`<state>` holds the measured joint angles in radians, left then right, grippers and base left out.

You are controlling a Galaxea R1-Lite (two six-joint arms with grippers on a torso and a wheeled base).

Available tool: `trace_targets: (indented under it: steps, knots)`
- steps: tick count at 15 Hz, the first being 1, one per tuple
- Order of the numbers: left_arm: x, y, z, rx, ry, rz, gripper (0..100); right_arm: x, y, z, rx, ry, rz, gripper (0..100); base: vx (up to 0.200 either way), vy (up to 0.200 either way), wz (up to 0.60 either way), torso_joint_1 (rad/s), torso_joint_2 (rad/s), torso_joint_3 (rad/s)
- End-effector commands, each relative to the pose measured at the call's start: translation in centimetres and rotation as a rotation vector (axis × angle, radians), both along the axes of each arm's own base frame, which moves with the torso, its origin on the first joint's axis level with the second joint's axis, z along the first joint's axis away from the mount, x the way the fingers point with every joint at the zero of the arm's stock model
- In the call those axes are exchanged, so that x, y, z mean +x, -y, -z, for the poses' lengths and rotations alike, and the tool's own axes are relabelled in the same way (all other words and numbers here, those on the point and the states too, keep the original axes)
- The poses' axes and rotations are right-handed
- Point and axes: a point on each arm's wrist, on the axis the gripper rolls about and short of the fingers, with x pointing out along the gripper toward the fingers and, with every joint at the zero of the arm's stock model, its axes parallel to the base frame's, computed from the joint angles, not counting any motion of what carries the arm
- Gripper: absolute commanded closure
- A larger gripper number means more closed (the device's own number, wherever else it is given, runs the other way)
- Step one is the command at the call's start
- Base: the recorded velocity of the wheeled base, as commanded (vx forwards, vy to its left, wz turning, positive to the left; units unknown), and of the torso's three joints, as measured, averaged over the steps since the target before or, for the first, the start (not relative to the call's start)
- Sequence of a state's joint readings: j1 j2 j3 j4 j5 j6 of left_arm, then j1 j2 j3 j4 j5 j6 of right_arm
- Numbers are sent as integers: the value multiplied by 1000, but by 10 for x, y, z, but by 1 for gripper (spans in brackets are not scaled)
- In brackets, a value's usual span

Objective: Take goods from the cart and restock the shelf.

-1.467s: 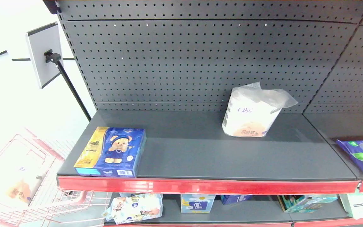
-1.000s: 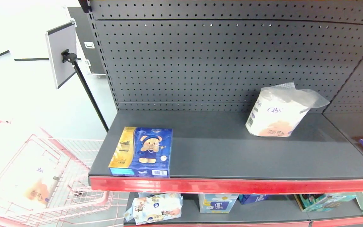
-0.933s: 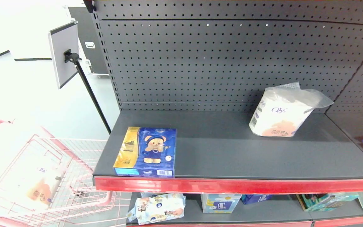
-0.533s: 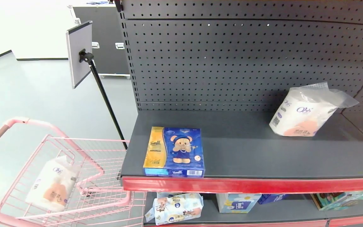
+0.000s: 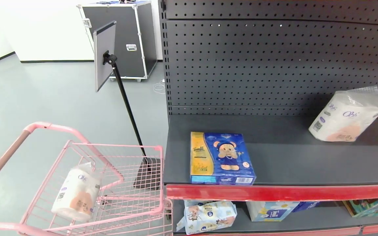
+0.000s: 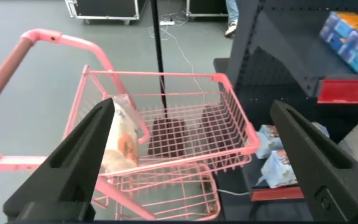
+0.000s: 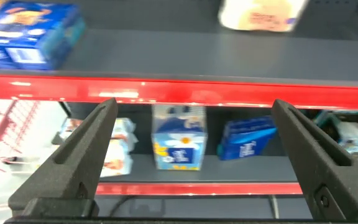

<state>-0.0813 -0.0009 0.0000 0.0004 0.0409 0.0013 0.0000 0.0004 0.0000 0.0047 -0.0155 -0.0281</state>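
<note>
Paper-roll pack (image 5: 76,193) leans near-upright in the pink cart (image 5: 113,145), low to the robot's left; left gripper (image 6: 191,134), jaws spread wide and empty, faces it and is the nearer, while right gripper (image 7: 194,118), likewise spread, fronts the shelf (image 5: 290,164).

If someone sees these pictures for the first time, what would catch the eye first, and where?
Probably the pink wire shopping cart, at the left beside the dark grey shelf with a red front strip, holding one white plastic-wrapped pack of paper rolls. Then the blue and yellow box with a bear picture, lying flat at the front left of that shelf, and a second white roll pack at its far right, near the back.
</note>
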Motion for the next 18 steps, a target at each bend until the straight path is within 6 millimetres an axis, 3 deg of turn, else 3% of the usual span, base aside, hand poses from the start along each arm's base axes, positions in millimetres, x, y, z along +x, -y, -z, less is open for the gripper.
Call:
trace_targets:
  steps: [1, 13, 18]
  knots:
    - [0, 0, 0, -1, -2, -1, 0, 0, 0, 0, 0, -1, 0, 0, 0, 200, 0, 7, 2, 2]
    - [0, 0, 0, 0, -2, 1, 0, 0, 0, 0, -1, -1, 0, 0, 0, 200, 0, -1, 8, 2]
    - [0, 0, 0, -1, 0, -1, 0, 0, 0, 0, -1, -1, 0, 0, 0, 0, 0, 0, 0, 0]
